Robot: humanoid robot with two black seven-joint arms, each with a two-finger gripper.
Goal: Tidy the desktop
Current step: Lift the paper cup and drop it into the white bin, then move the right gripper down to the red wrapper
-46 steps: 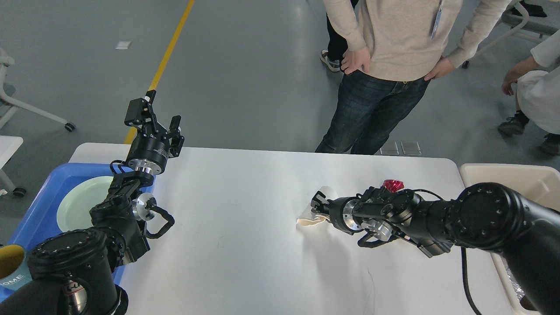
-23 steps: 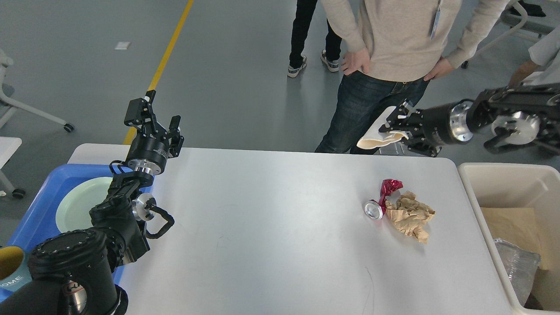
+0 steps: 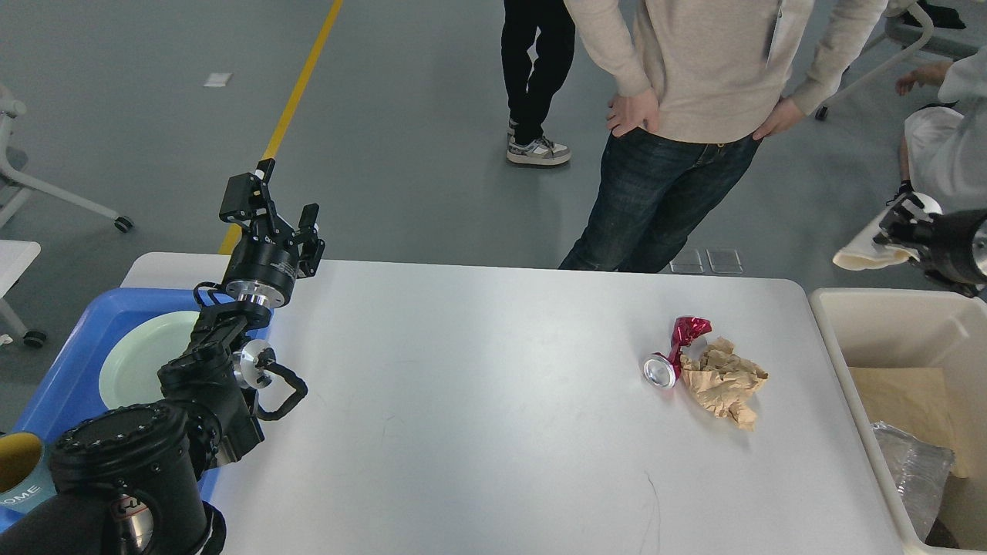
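The white desktop (image 3: 478, 401) fills the middle of the head view. On its right part lie a crushed red can (image 3: 672, 351) and, touching it, a crumpled brown paper (image 3: 723, 380). My right gripper (image 3: 888, 231) hangs at the far right, above the back edge of the off-white bin (image 3: 840, 324), shut on a flattened cream paper cup (image 3: 862, 251). My left gripper (image 3: 268, 210) stands raised over the table's back left corner, open, with nothing between its fingers.
A blue tray (image 3: 69, 362) at the left holds a pale green plate (image 3: 143, 354) and a yellow-lined cup (image 3: 19, 462). The bin has brown paper and clear plastic inside. Two people stand just behind the table's far edge, a third sits at the right.
My right arm has lifted the cream cup off the table and swung it up and right to above the bin, uncovering the can and brown paper. The left arm has not moved.
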